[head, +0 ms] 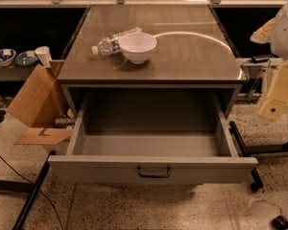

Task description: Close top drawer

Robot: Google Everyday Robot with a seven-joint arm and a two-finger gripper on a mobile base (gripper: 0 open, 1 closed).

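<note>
The top drawer (101,170) is a wide grey metal drawer under a brown countertop (192,56). It stands pulled far out toward me and its inside looks empty. Its flat front carries a small dark pull handle (153,172) at the centre. My gripper (278,96) shows as a cream-coloured part below the white arm at the right edge. It hangs to the right of the drawer, above the floor, apart from the drawer and touching nothing.
A white bowl (138,47) and a lying plastic water bottle (113,41) rest on the countertop. An open cardboard box (36,104) sits on the floor at the left. A side shelf holds dishes (2,56) and a cup (42,55). Black frame legs (242,150) run beside the drawer.
</note>
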